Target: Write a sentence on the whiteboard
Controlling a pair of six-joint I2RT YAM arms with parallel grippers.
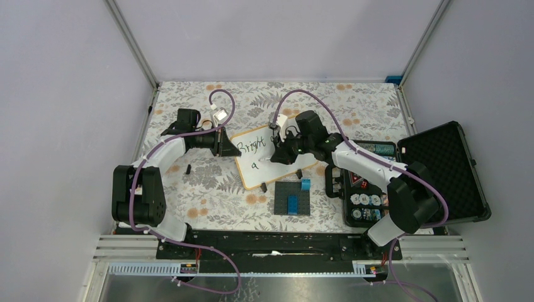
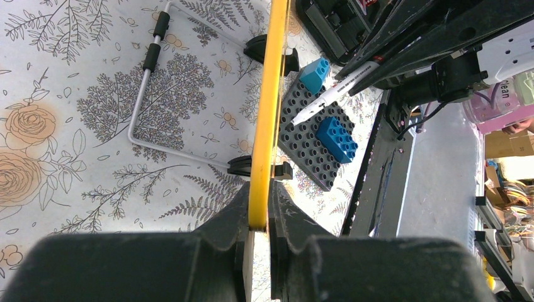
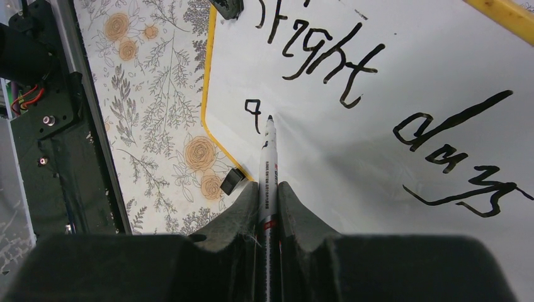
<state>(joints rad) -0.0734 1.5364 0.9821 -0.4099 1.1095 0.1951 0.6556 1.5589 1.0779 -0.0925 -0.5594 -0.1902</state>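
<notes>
The whiteboard (image 1: 258,168) with a thin orange frame lies at the table's middle. It shows edge-on in the left wrist view (image 2: 269,107) and face-on in the right wrist view (image 3: 378,176). Dark handwriting reads "Bright" (image 3: 315,56) and "days" (image 3: 453,151), with a lone "a" (image 3: 253,110) on the second line. My left gripper (image 1: 230,149) (image 2: 259,220) is shut on the board's left frame edge. My right gripper (image 1: 278,154) (image 3: 269,195) is shut on a white marker (image 3: 269,157), whose black tip hovers just off the board just right of the "a".
A dark grey brick plate (image 1: 293,200) with blue bricks lies just in front of the board. A black case of poker chips (image 1: 368,192) with its lid open (image 1: 444,170) is at the right. A wire stand (image 2: 146,75) lies under the board.
</notes>
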